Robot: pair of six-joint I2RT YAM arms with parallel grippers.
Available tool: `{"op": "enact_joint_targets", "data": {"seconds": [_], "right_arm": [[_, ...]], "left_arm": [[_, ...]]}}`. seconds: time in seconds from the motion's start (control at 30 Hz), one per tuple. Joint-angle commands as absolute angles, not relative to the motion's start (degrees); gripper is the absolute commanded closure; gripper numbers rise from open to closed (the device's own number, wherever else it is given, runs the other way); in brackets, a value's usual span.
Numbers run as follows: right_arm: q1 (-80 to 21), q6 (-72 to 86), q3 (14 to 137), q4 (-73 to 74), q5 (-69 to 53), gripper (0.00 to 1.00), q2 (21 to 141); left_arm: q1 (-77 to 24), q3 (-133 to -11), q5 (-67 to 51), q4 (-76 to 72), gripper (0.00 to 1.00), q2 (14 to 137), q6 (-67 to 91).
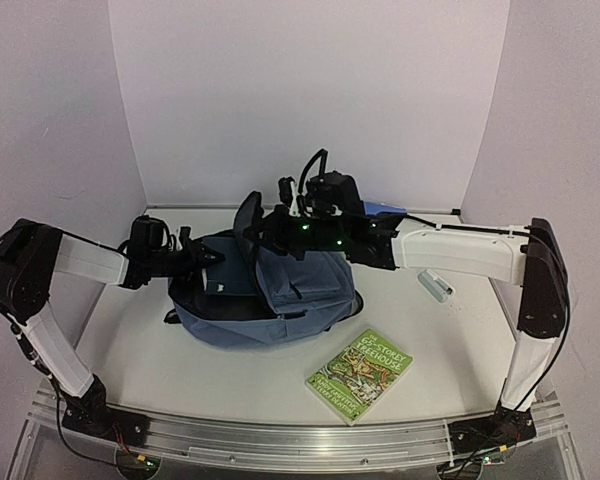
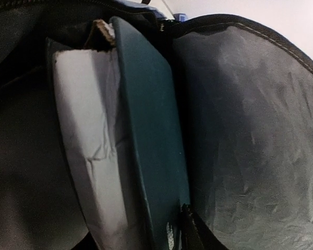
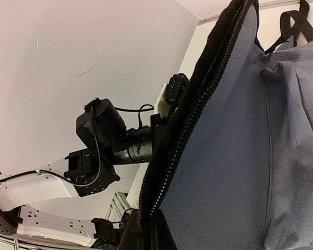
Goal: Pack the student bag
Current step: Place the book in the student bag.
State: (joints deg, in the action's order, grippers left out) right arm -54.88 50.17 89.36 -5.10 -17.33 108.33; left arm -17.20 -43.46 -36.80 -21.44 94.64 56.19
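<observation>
The slate-blue student bag (image 1: 280, 295) lies in the middle of the table with its main pocket open to the left. My right gripper (image 1: 265, 230) is shut on the bag's black zipper rim (image 3: 169, 172) and holds the flap up; the rim runs between its two fingers (image 3: 133, 237). My left gripper (image 1: 212, 258) reaches into the opening. Inside, a teal-covered book (image 2: 151, 146) with white pages (image 2: 88, 146) stands against the dark lining (image 2: 250, 135). One left finger (image 2: 198, 232) shows beside the teal cover; the other is hidden.
A green picture book (image 1: 360, 375) lies flat on the table in front of the bag. A small white object (image 1: 435, 285) lies under the right arm. A flat blue notebook (image 1: 385, 210) shows behind that arm. White walls close in the back and sides.
</observation>
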Motion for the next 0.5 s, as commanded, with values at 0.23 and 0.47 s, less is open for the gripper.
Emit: {"op": "enact_joint_targets", "data": {"seconds": [0.23,0.47], "right_arm": [[-55.4,49.5,89.7,-8.5,-16.3,1.0,107.0],[-55.4,49.5,89.8,-8.5,-16.5,1.0,107.3]], "left_arm": [[-17.8,-51.4,-23.5,8.3,0.2,88.0,38.3],[-17.8,-52.5,-23.2,13.7,0.1,88.4,36.4]]}}
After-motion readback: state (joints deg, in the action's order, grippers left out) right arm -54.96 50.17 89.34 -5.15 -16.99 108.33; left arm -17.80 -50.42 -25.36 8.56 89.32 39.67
